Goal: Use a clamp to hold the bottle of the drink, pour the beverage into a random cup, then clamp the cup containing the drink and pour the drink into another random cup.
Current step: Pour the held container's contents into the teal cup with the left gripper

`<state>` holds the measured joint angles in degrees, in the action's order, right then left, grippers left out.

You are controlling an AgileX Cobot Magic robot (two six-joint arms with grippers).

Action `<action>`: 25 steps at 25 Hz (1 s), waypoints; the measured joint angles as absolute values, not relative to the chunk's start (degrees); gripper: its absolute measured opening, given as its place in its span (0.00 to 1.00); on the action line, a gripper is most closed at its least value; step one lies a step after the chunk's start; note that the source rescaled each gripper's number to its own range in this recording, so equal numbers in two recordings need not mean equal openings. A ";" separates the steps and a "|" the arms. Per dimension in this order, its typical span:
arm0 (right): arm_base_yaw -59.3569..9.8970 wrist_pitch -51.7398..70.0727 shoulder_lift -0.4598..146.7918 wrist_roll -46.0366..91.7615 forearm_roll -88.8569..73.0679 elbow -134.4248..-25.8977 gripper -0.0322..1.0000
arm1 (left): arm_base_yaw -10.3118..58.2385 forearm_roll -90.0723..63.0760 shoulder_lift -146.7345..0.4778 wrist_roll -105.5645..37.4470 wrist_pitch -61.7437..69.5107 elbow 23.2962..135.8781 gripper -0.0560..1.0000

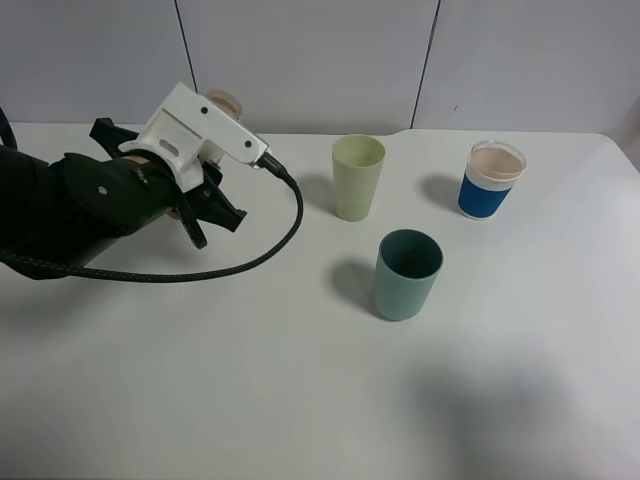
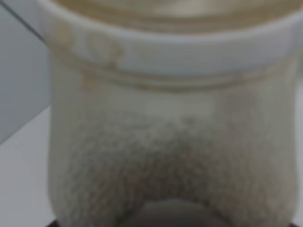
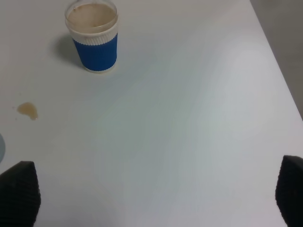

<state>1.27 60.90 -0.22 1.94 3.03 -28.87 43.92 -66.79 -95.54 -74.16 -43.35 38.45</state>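
Observation:
The drink bottle fills the left wrist view [image 2: 170, 142], blurred and very close: a pale, cloudy body under a white ridged neck. In the high view only its cap [image 1: 225, 103] shows behind the white wrist camera at the back left. My left gripper [image 1: 196, 208] is closed around the bottle, and its black fingers [image 1: 218, 212] show below the camera. A pale green cup [image 1: 357, 177], a teal cup [image 1: 407, 273] and a blue cup [image 1: 492, 180] holding brownish drink stand upright. My right gripper [image 3: 151, 198] is open and empty, out of the high view, well short of the blue cup [image 3: 93, 40].
A black cable [image 1: 250, 262] loops from the left wrist across the white table [image 1: 300, 400]. A small brown spill [image 3: 28, 110] lies on the table near the blue cup. The table's right edge [image 3: 277, 71] is close to the right gripper. A grey wall stands behind.

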 joint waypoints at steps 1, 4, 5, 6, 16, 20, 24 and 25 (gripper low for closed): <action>1.27 60.90 -0.22 1.94 3.03 -28.87 1.00 | 44.87 -69.18 -95.54 -77.65 -43.54 39.49 0.07; 1.27 60.90 -0.22 1.94 3.03 -28.87 1.00 | 47.18 -74.28 -95.54 -85.10 -43.99 41.87 0.07; 1.27 60.90 -0.22 1.94 3.03 -28.87 1.00 | 47.79 -75.94 -95.60 -87.69 -44.28 42.82 0.07; 1.27 60.90 -0.22 1.94 3.03 -28.87 1.00 | 48.50 -77.63 -95.79 -90.24 -44.82 43.81 0.07; 1.27 60.90 -0.22 1.94 3.03 -28.87 1.00 | 54.69 -89.87 -101.57 -110.51 -48.92 52.47 0.07; 1.27 60.90 -0.22 1.94 3.10 -28.87 1.00 | 57.20 -91.72 -102.43 -114.26 -49.96 52.84 0.07; 1.27 60.90 -0.22 1.94 3.10 -28.87 1.00 | 60.21 -92.72 -102.98 -117.92 -50.06 52.88 0.07; 1.27 60.90 -0.22 1.94 3.10 -28.87 1.00 | 60.81 -92.96 -103.28 -118.58 -50.06 52.94 0.07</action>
